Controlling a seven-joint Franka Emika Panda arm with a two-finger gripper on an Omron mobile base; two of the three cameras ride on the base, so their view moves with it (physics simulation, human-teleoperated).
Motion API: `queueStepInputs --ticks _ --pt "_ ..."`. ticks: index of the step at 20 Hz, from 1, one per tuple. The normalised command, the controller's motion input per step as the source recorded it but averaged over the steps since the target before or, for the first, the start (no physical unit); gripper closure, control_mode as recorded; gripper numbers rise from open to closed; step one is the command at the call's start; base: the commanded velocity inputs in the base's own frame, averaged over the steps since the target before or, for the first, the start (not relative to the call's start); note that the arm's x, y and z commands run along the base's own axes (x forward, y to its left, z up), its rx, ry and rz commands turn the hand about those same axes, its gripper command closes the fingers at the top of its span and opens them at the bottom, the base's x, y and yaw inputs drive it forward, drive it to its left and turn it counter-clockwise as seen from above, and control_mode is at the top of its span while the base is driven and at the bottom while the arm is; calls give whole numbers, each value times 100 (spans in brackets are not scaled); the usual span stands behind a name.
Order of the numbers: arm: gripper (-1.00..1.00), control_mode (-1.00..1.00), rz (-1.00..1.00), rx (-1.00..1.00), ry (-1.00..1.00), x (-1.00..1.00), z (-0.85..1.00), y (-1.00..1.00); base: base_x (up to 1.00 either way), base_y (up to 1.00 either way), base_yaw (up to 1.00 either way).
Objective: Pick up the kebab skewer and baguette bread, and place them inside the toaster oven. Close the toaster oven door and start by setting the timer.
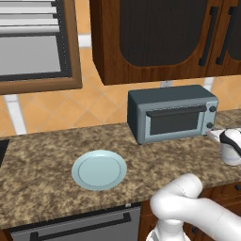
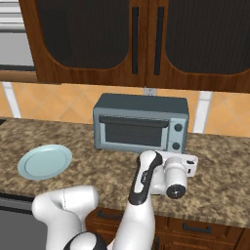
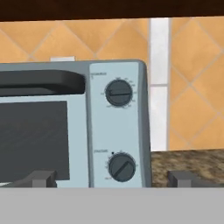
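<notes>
The white arm rises from the base, bends at the elbow and reaches forward over the counter (image 2: 219,195), its wrist held level. The gripper (image 3: 114,178) points horizontally at the right front of the toaster oven (image 2: 140,123), near it but apart; its fingertips (image 3: 40,178) stand wide apart, nothing between them, flanking the lower knob (image 3: 121,167). Above that sits the upper knob (image 3: 118,92). The toaster oven door (image 2: 131,133) is shut upright, its dark bar handle (image 3: 41,82) along the top. To the oven's left, an empty pale blue plate (image 1: 99,169) lies on the counter. Behind stand the tiled wall (image 3: 192,87) and dark wood cabinets (image 2: 146,39).
</notes>
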Motion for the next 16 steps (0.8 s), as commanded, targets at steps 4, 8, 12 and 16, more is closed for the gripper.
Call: queueStepInputs --ticks 4,8,12,16 --pt "-100 -100 0 0 0 25 -9 0 0 0 0" --pt "-100 -100 1 0 0 31 -6 0 0 0 0" --pt "-100 -100 0 0 0 22 -16 0 0 0 0" --pt "-100 -100 0 0 0 8 -24 0 0 0 0"
